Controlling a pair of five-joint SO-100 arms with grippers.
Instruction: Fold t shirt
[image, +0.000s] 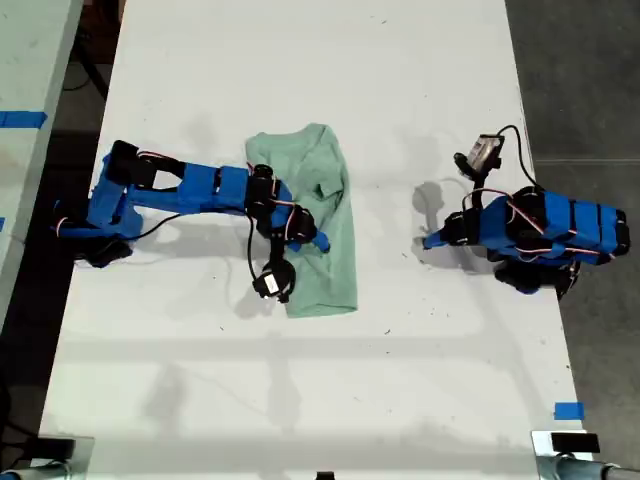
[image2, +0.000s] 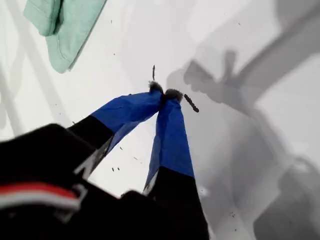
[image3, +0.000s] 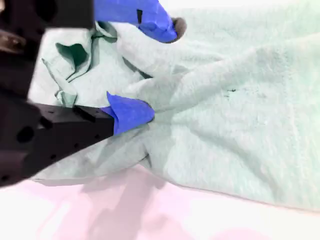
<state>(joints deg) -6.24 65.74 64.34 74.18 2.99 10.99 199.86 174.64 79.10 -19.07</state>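
One t shirt (image: 320, 225) lies mid-table (image: 400, 60), between two blue arms. My second gripper (image3: 157, 67) spreads open over its cloth; my first gripper (image2: 165, 92) is pinched closed, empty, well apart.

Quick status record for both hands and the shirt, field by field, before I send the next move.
t shirt: pale green, wrinkled oblong on the white table
second hand: open, fingertips spread over a raised fold of the shirt, cloth between them
first hand: shut, empty, over bare table, apart from the shirt
arm positions: second arm at the exterior view's left, reaching onto the shirt; first arm at the exterior view's right
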